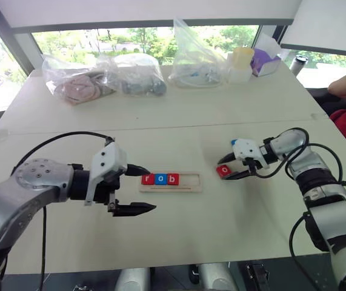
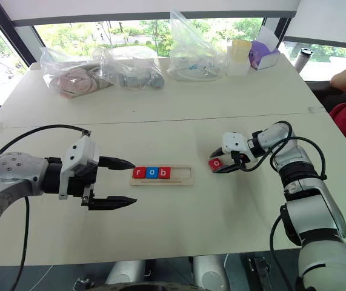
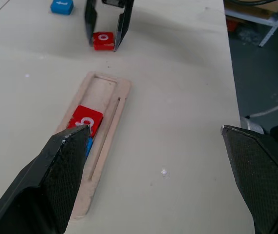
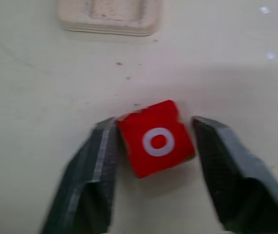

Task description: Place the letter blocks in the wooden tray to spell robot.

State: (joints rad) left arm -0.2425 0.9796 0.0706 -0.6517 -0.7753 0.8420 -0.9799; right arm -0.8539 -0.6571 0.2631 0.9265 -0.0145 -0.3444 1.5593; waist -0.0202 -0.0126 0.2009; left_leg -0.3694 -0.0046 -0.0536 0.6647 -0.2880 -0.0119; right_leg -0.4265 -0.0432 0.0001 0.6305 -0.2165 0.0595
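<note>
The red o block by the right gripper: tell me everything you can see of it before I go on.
The red o block is a small flat square tile, glossy red, with a white lowercase o on its upturned face. It lies flat on the pale table, to the right of the wooden tray and apart from it. The right gripper straddles it, one black finger on each side: one finger touches an edge, the other shows a narrow gap. It looks not yet lifted.

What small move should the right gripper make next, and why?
Probably finish closing on the red o block. The right gripper straddles it on the table, one finger touching and a gap on the other side. The wooden tray holds r, o, b, so this o likely comes next.
</note>
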